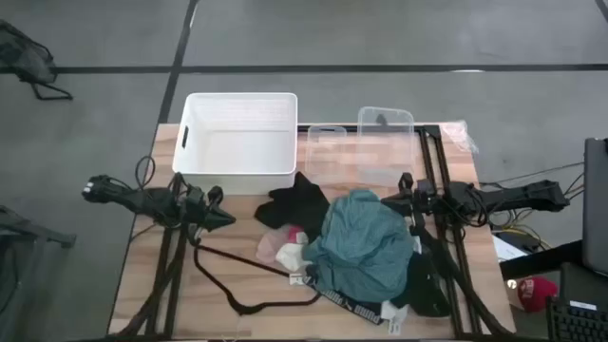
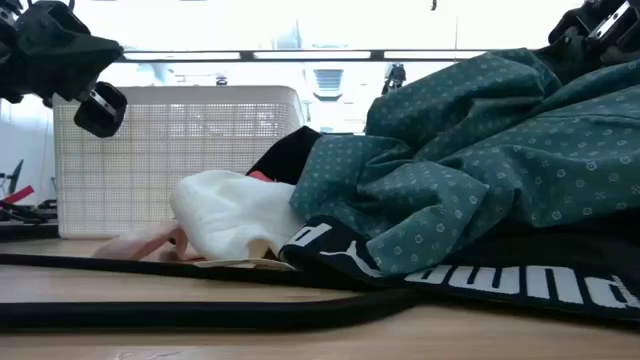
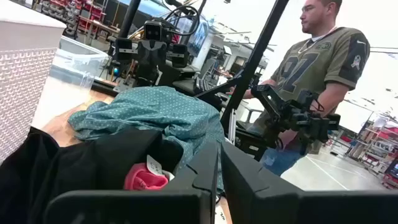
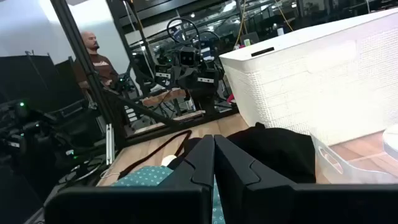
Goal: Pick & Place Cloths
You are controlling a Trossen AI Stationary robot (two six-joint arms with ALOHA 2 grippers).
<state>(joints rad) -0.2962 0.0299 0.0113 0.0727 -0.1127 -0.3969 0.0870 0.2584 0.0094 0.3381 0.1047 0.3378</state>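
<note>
The cloths lie heaped at the table's middle. A large teal garment [image 1: 361, 245] lies on top. A black one [image 1: 299, 201] lies toward the white basket, and pink and white pieces [image 1: 280, 249] sit at the heap's left. A white-lettered black waistband [image 1: 344, 302] lies along the near edge, and more black cloth [image 1: 427, 285] is at the right. A black fabric strap [image 1: 237, 277] lies on the wood, left of the heap. My left gripper [image 1: 226, 219] [image 3: 219, 165] is shut and raised, left of the heap. My right gripper [image 1: 388, 201] [image 4: 214, 158] is shut, above the teal garment's far right edge.
A white perforated basket [image 1: 240, 142] stands at the far left of the table. Clear plastic containers [image 1: 366, 152] stand to its right. Bare wood [image 1: 152, 275] lies near the left side. A person [image 3: 323, 68] stands beyond the table's right side.
</note>
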